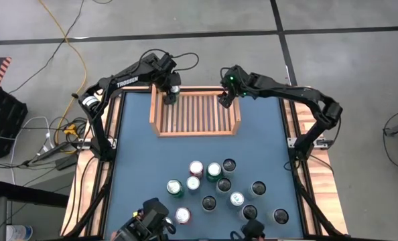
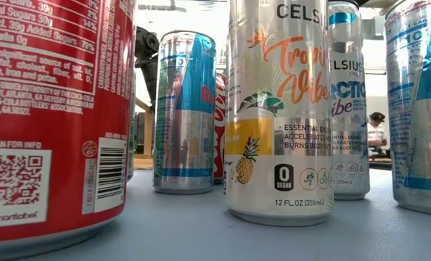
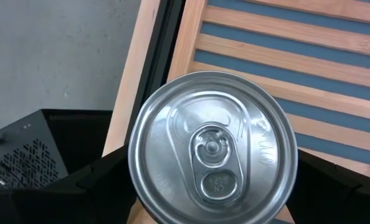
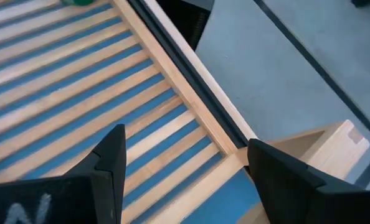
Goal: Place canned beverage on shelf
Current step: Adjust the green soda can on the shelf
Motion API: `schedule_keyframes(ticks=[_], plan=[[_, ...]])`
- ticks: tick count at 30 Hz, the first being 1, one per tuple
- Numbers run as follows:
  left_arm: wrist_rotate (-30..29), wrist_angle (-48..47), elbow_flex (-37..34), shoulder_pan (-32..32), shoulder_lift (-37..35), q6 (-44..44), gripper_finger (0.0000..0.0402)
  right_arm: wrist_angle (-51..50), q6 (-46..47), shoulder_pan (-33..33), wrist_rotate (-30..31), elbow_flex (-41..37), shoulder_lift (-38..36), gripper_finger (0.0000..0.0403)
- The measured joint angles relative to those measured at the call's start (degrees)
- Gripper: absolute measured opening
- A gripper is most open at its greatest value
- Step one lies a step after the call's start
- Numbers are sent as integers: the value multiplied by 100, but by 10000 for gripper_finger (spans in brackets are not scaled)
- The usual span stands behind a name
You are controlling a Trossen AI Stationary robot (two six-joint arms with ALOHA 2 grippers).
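Shelf: slatted wooden tray at the far middle of the table, slats otherwise bare.

Can: one, upright at the shelf's far-left corner, between the spread fingers of the left gripper (whether it is gripped or already let go cannot be told).

Right gripper: at the far-right corner, jaws spread, empty.

Remaining cans: roughly a dozen, clustered on the near half, still to be placed.
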Motion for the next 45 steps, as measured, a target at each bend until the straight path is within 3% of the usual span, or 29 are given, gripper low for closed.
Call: schedule_keyframes(ticks=[6, 15, 27, 45], plan=[[47, 38, 0, 0, 0, -135, 316, 590, 37, 266, -526, 19, -348, 260], [396, 68, -24, 20, -176, -499, 316, 609, 39, 624, -533, 15, -376, 260], [728, 369, -10, 31, -359, -998, 316, 473, 65, 618, -538, 19, -372, 260], [314, 1272, -872, -2, -557, -1162, 299, 254, 41, 634, -542, 21, -372, 260]])
